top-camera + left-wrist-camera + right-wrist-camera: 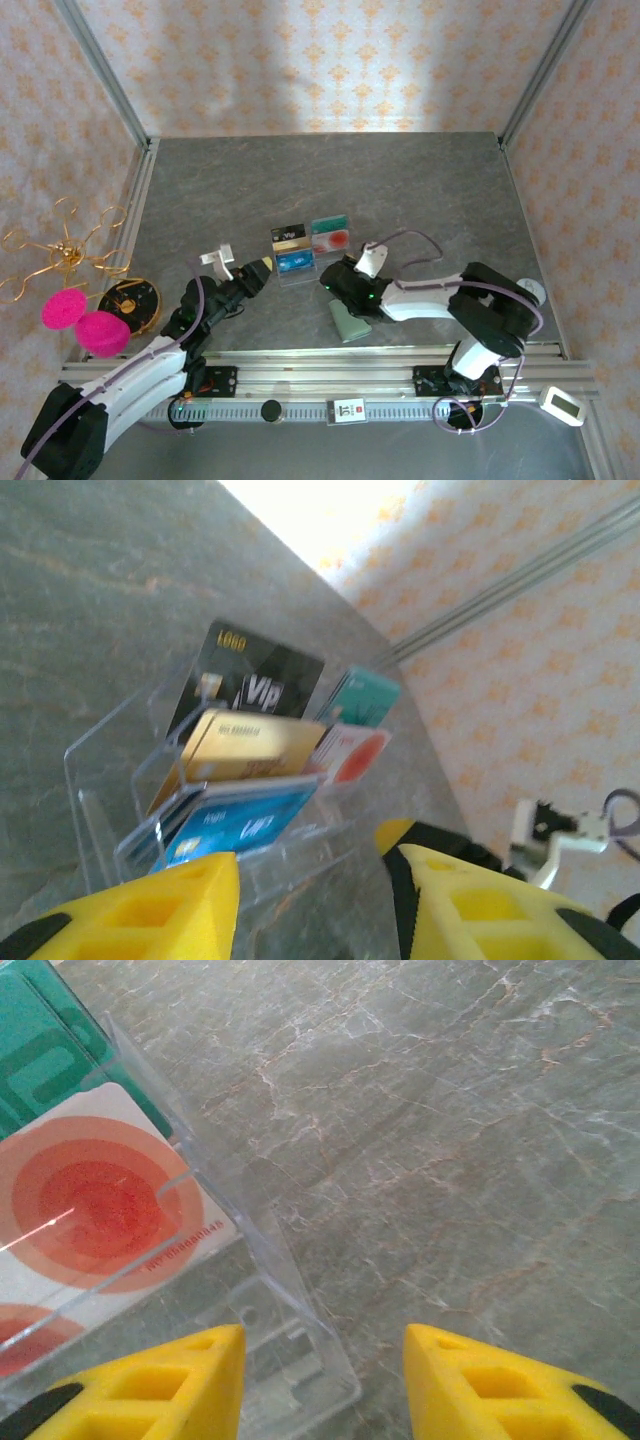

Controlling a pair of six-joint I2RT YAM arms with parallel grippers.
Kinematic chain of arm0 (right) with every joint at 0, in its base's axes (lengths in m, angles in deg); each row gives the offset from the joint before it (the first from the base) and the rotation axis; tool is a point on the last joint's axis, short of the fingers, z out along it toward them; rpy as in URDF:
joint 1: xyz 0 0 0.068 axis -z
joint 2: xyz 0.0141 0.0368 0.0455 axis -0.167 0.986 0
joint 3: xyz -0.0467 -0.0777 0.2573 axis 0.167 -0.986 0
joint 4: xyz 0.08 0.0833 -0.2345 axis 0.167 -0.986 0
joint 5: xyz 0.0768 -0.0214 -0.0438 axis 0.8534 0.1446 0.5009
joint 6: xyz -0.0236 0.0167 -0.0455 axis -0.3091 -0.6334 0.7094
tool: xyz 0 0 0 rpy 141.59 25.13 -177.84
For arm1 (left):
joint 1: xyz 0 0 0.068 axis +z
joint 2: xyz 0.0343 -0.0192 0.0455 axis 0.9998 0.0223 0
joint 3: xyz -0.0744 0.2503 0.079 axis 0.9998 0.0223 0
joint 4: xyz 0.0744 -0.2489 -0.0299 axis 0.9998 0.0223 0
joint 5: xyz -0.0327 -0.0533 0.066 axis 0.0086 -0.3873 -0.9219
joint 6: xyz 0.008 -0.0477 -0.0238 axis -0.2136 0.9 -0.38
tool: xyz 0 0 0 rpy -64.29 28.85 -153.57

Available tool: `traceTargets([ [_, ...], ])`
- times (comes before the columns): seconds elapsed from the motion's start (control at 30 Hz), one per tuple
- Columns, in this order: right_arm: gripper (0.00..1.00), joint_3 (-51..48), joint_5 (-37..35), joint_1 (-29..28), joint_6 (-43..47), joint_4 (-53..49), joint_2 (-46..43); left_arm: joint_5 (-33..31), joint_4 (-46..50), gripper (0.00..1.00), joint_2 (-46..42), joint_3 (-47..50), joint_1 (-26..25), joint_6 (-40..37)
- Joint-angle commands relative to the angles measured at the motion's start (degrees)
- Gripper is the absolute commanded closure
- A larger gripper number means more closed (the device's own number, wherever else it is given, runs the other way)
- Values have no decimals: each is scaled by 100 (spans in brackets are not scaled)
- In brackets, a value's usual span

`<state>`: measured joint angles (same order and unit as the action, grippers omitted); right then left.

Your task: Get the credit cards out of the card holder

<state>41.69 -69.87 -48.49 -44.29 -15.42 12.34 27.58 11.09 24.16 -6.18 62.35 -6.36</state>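
The card holder [350,323], a sage-green folded wallet, lies on the table partly under my right arm. In front of both grippers stands a clear plastic tray [309,251] of colourful cards. My left gripper [262,267] is open just left of the tray; in its wrist view the gripper [310,900] faces the tray [100,770] with a black card [255,685], a gold card [250,745] and a blue card [235,825]. My right gripper [333,277] is open at the tray's right front corner. The right gripper [320,1370] has the tray's clear corner [300,1360] between its fingers, untouched.
Left of the table stand a gold wire ornament [60,255], two pink pom-poms [82,320] and a round black-and-gold disc [130,302]. A small white bracket is fixed on my left gripper. A white device [560,403] sits at the front right by the rail.
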Motion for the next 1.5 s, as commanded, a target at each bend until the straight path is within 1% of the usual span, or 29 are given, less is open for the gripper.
traceTargets([
  [0.0, 55, -554, 318, -30, 596, 755, -721, -301, 503, 61, -59, 78, -349, -88],
  [0.03, 59, -770, 582, -25, 939, 1154, -997, -383, 603, 64, -26, 75, -498, -88],
  [0.1, 70, -1101, 978, -21, 1421, 1544, -1498, -586, 891, 68, 60, 66, -738, -89],
  [0.17, 77, -1401, 1404, -15, 1863, 1875, -2034, -658, 1034, 77, 199, 65, -874, -63],
  [0.2, 78, -1523, 1665, -9, 2054, 1989, -2231, -642, 1043, 80, 258, 81, -909, -39],
  [0.27, 78, -1633, 2165, 81, 2328, 1989, -2654, -581, 1059, 89, 422, 76, -966, -30],
  [0.33, 77, -1488, 2505, 214, 2485, 1496, -2854, -631, 1175, 99, 637, -16, -1068, -110],
  [0.37, 78, -1411, 2617, 274, 2513, 1184, -2954, -669, 1246, 100, 774, -76, -1111, -144],
  [0.47, 86, -1444, 3051, 488, 2574, 818, -3318, -729, 1134, 100, 1197, -229, -1221, -254],
  [0.5, 87, -1497, 3117, 545, 2577, 806, -3442, -754, 1083, 100, 1326, -268, -1244, -278],
  [0.73, 87, -1697, 3191, 626, 2564, 605, -3969, -818, 506, 100, 2409, -682, -1256, -521],
  [1.0, 88, -1945, 3282, 643, 2503, 457, -4440, -1269, 646, 100, 3422, -1406, -1256, -1005],
  [1.2, 87, -1981, 3514, 660, 2501, 343, -4496, -1504, 751, 100, 3826, -1729, -1221, -1358],
  [1.37, 82, -1950, 3635, 686, 2418, 324, -4361, -1580, 804, 100, 4002, -1943, -1045, -1713],
  [1.47, 77, -1936, 3780, 729, 2381, 349, -4264, -1527, 801, 100, 4076, -2085, -933, -1832],
])
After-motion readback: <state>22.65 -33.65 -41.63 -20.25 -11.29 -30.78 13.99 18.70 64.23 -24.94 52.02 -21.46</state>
